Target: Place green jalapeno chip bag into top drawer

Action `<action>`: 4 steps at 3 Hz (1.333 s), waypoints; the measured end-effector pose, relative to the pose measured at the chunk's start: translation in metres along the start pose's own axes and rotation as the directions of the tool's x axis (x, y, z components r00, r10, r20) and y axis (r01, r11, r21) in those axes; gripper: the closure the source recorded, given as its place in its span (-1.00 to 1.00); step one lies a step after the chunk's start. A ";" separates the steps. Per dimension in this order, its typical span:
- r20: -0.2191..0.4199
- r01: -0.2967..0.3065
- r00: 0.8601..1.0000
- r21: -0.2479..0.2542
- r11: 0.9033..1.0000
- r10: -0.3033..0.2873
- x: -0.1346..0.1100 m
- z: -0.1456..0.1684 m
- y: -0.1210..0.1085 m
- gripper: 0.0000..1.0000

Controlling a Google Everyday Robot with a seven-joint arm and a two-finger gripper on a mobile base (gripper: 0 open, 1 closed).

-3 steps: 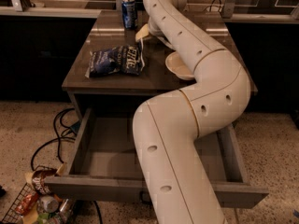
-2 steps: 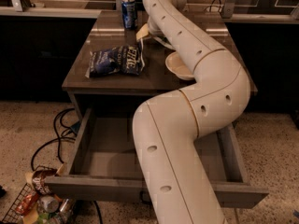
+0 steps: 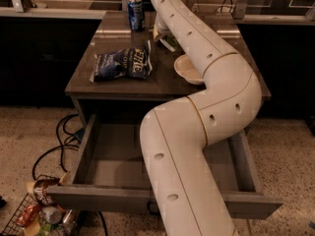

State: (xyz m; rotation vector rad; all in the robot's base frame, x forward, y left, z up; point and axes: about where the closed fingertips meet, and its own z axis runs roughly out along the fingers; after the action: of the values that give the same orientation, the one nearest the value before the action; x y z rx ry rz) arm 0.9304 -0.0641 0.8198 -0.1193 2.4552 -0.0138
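Note:
My white arm (image 3: 206,112) reaches over the open top drawer (image 3: 113,156) to the back of the table. The gripper (image 3: 158,32) is mostly hidden behind the arm, near the table's far middle. A small sliver of a light-green and white bag, likely the green jalapeno chip bag (image 3: 170,43), peeks out right beside the gripper, between it and the bowl. I cannot tell whether the gripper is touching or holding it. The drawer is pulled fully out, and its visible inside is bare.
A dark blue chip bag (image 3: 123,63) lies on the left of the table (image 3: 83,85). A blue can (image 3: 135,7) stands at the back. A pale bowl (image 3: 186,69) sits beside the arm. A wire basket (image 3: 29,215) of snacks and cables (image 3: 59,141) lie on the floor at left.
The gripper end has drawn slightly right, and less of it shows left of the arm. The dark blue bag, can and drawer have not moved.

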 end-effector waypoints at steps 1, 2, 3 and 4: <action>0.000 0.000 1.000 0.000 1.000 0.000 -0.002 -0.005 0.000 1.00; 0.000 0.000 1.000 0.000 1.000 0.000 -0.002 -0.005 0.000 1.00; 0.000 0.000 1.000 0.000 1.000 0.000 -0.002 -0.005 0.000 1.00; 0.070 -0.045 0.997 0.086 0.995 0.039 -0.023 -0.045 -0.055 1.00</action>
State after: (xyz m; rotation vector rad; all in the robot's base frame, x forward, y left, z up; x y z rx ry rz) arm 0.9242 -0.1177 0.8716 -0.0287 2.3840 -0.0967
